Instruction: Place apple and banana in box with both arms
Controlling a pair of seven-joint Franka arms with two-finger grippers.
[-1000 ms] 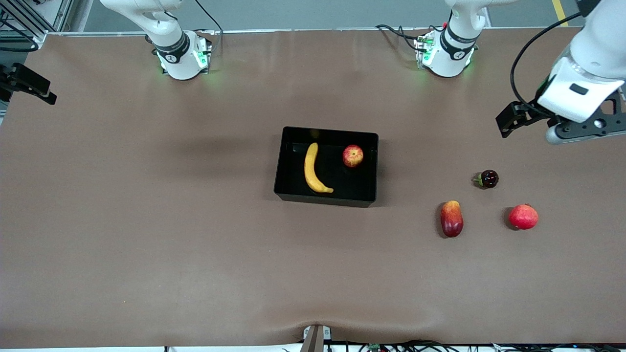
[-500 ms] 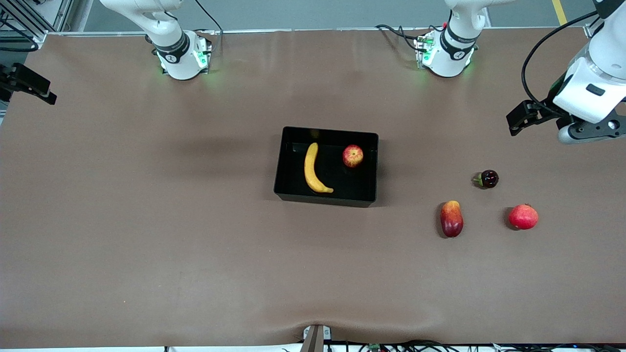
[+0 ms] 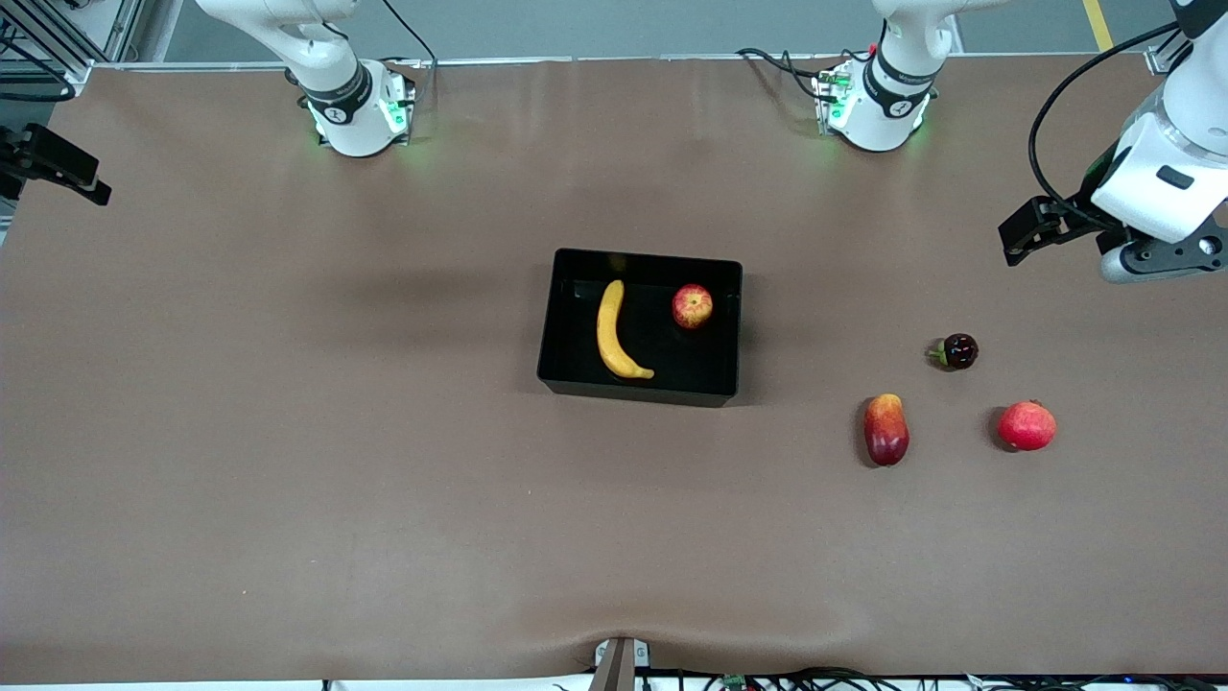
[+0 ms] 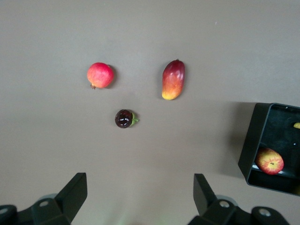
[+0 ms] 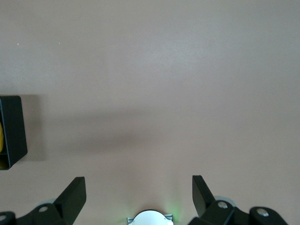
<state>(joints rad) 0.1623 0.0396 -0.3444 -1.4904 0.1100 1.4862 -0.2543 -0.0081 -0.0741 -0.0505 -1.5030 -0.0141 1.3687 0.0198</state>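
Observation:
The black box point(image 3: 643, 257) sits mid-table. Inside it lie the yellow banana point(image 3: 614, 331) and, beside it toward the left arm's end, the red-and-yellow apple point(image 3: 692, 306). My left gripper point(image 4: 140, 194) hangs open with nothing between its fingers. The left arm point(image 3: 1166, 173) holds it high over the table's left-arm end, well away from the box. Its wrist view catches the apple point(image 4: 269, 161) in a corner of the box point(image 4: 251, 140). My right gripper point(image 5: 139, 197) is open and empty over bare table at the right arm's end. One end of the box point(image 5: 11, 131) shows in its view.
Three loose fruits lie toward the left arm's end, nearer the front camera than the box: a dark mangosteen point(image 3: 957, 351), a red-and-yellow mango point(image 3: 885, 429) and a pinkish pomegranate point(image 3: 1027, 425). Brown cloth covers the table.
The left arm has drawn its gripper farther from the box, toward the left arm's end of the table. The right arm, banana and apple have not moved.

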